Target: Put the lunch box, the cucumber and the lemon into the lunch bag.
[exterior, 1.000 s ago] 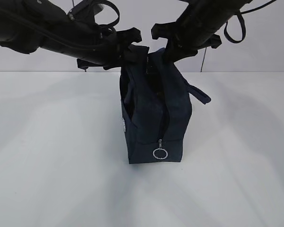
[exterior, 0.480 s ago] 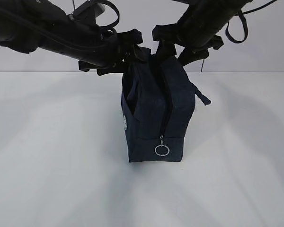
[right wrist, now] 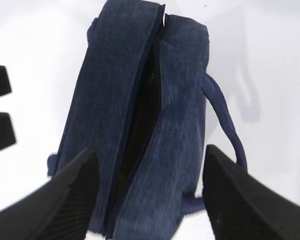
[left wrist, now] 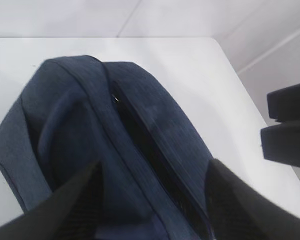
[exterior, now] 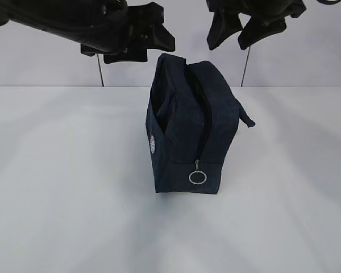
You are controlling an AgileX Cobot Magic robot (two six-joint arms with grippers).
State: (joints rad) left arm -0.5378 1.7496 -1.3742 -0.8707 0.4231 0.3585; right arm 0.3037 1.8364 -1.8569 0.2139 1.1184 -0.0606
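Lunch bag [exterior: 190, 133]: navy, boxy, upright below both pincers, zipper gaping.
Left gripper [exterior: 139, 37]: jaws apart, empty.
Right gripper [exterior: 238, 28]: jaws apart, empty.

White table [exterior: 57, 216] (bare, matte); pale wall [exterior: 182, 40] behind; two thin vertical rods [exterior: 99, 71].

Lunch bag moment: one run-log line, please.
lunch bag: upright on table, zipper gap open | left gripper: open, above bag | right gripper: open, above bag | lunch box, cucumber, lemon: not visible
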